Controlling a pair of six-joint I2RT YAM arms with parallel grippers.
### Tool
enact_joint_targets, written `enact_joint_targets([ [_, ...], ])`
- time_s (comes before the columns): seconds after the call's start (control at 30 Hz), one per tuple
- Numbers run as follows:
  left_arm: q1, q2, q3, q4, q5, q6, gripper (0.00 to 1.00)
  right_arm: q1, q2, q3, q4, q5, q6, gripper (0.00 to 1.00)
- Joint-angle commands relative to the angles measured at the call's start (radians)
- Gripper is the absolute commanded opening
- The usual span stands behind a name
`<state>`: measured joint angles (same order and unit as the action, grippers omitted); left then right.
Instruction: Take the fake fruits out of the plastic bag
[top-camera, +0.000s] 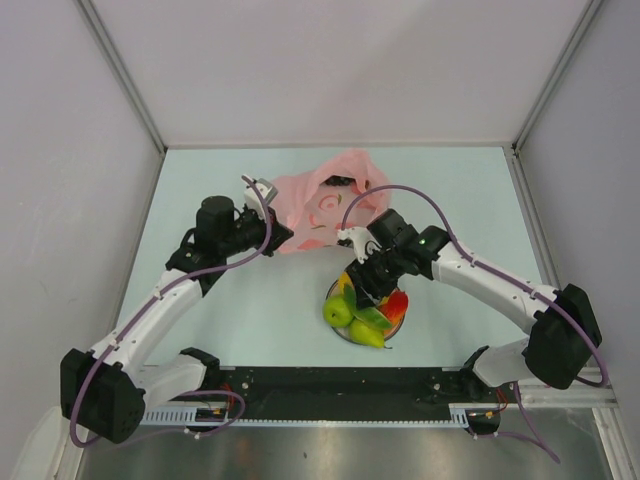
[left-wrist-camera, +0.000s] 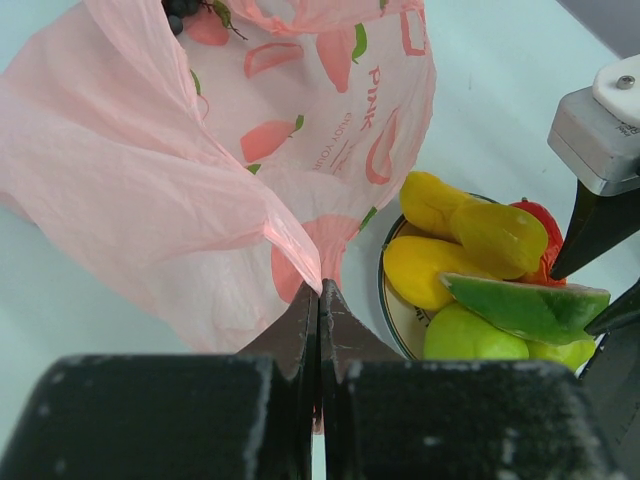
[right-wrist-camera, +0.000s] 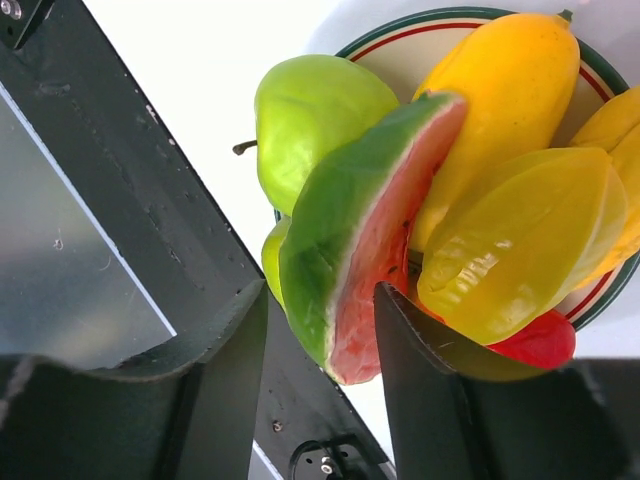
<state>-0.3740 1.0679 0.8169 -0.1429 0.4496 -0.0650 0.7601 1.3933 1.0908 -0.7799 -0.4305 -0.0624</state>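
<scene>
Pale table (top-camera: 250, 300), white walls (top-camera: 60, 150). Most fake fruits (right-wrist-camera: 520, 120) sat piled on plate (right-wrist-camera: 590, 75), beside plastic bag (left-wrist-camera: 150, 170). L gripper (left-wrist-camera: 320, 290) pinched shut on bag fold. R gripper (right-wrist-camera: 322, 290) had jaws spread w/ watermelon slice (right-wrist-camera: 350, 250) between. Dark grapes (left-wrist-camera: 183, 10) lay inside bag, prob. last to fetch.

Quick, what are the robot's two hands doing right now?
Left gripper: closed, pinching the plastic bag at its edge.
Right gripper: open, with the watermelon slice between its fingers.
</scene>
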Motion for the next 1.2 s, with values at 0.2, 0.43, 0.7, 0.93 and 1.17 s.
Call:
enact_joint_targets([
  [0.2,0.009,0.015,0.021,-0.001,0.026,-0.002,0.0,-0.004,-0.051,0.147,-0.07,0.018,-0.014,0.55],
  [0.43,0.015,0.03,0.039,-0.02,0.024,0.017,0.0,-0.162,0.025,0.302,0.042,-0.054,0.058,0.76],
  [0.7,0.03,0.073,0.087,-0.038,0.061,0.027,0.0,-0.242,0.217,0.448,0.377,-0.116,0.024,1.0],
  [0.93,0.044,0.13,0.217,-0.086,0.093,0.033,0.0,-0.26,0.485,0.558,0.548,-0.134,0.09,0.88],
  [1.17,0.104,0.116,0.292,-0.046,0.262,-0.016,0.0,-0.315,0.734,0.751,0.55,0.056,0.191,0.69],
])
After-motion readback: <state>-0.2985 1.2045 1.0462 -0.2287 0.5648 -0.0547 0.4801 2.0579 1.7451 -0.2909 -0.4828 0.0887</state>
